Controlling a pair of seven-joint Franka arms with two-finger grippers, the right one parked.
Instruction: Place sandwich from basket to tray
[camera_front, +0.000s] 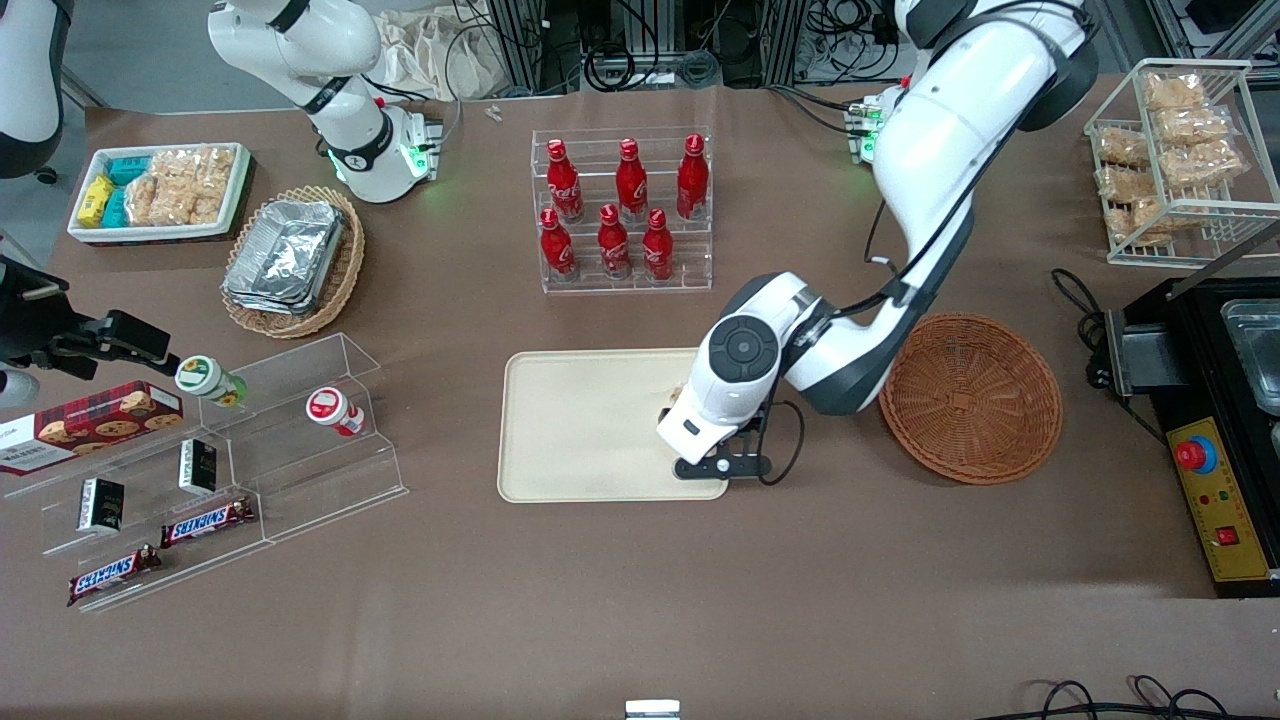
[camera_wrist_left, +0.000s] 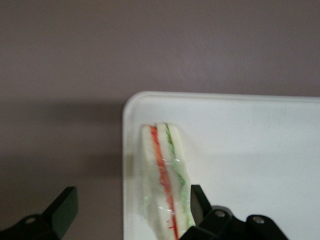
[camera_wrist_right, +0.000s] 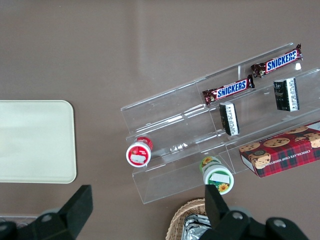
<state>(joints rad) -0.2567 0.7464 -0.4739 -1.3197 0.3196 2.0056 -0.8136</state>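
The sandwich (camera_wrist_left: 165, 175) is white bread with an orange-red stripe and a green stripe running through it, sitting on the cream-beige tray (camera_front: 570, 420). The basket (camera_front: 972, 397) is reddish-brown woven wicker. The counter (camera_front: 640, 600) is a flat dull brown. The gripper (camera_wrist_left: 131, 209) is over the tray's corner with black fingers (camera_wrist_left: 64, 207), on a white arm. The bottles (camera_front: 620, 205) are bright red with white lettering.

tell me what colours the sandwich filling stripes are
Orange-red and green between white bread, clearest in the left wrist view: the sandwich lies on the tray between the open gripper fingers.
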